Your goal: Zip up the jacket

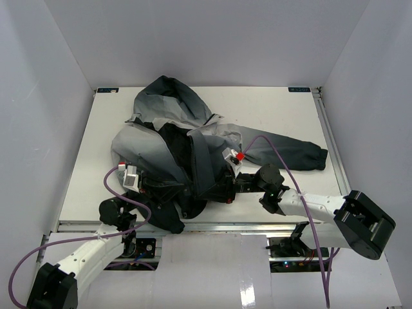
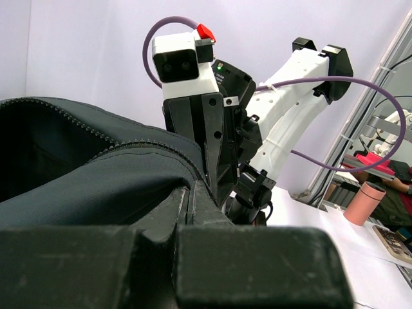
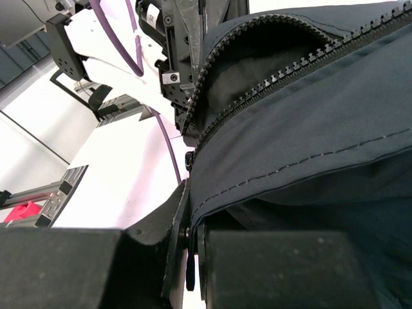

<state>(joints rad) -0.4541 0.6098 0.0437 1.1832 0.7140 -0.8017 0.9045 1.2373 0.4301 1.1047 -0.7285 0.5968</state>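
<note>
Jacket lies crumpled on the white table, centre to left, closer to the near edge than the far. Hood lies on the far side and is light grey. One sleeve stretches out to the right, darkening to charcoal, with its cuff near the right edge. Black lining shows in the middle of the heap. Dark hem is bunched on the near side and reaches the near table edge.

Left gripper comes in from the near left, at the left part of the hem. In the left wrist view its fingers are closed together with dark fabric pinched between them. The grip is on the jacket edge, just beside a row of teeth.

Right gripper comes in from the near right, on the hem to the right of the left one. The two face each other, close together. In the right wrist view its fingers are closed on a folded dark edge with a stitched line.

Zipper: the two rows of teeth stand apart, curving round a gap with black lining inside. The rows converge near the left gripper's tips. Slider cannot be made out.

Purple cable runs from the right wrist and crosses the sleeve in the top view.
</note>
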